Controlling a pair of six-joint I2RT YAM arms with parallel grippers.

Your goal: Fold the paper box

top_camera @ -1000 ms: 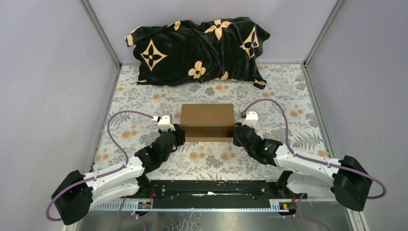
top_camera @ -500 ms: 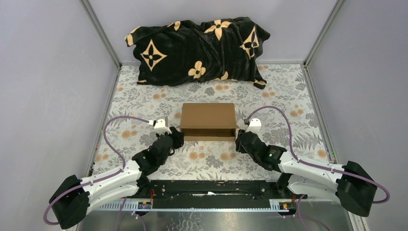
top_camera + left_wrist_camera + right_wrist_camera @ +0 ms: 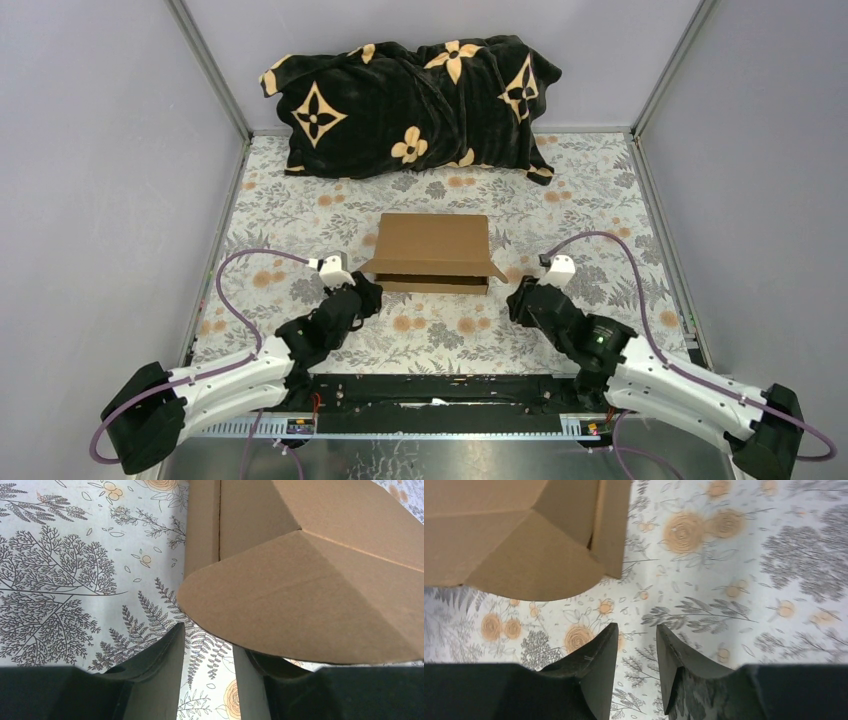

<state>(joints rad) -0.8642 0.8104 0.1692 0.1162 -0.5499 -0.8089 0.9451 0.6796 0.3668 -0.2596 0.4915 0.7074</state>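
- Top external view: the paper box (image 3: pixel 432 245) lies partly folded at the middle of the table (image 3: pixel 300 200), with its top panel flat. Its near side is open as a dark slot, and a rounded flap splays outward at each near corner.
- The left flap (image 3: pixel 280 610) hangs over one finger of the left jaws. Those jaws stand apart, with only bare floral cloth in the gap; contact with the flap cannot be told.
- The right flap (image 3: pixel 529 565) lies clear of the right jaws, which also stand apart with nothing between them.
- The left arm (image 3: pixel 330 320) ends just beside the box's near left corner. The right arm (image 3: pixel 570 325) ends near the right corner, not touching it.
- A black pillow (image 3: pixel 410 95) with tan flower shapes lies along the far edge.
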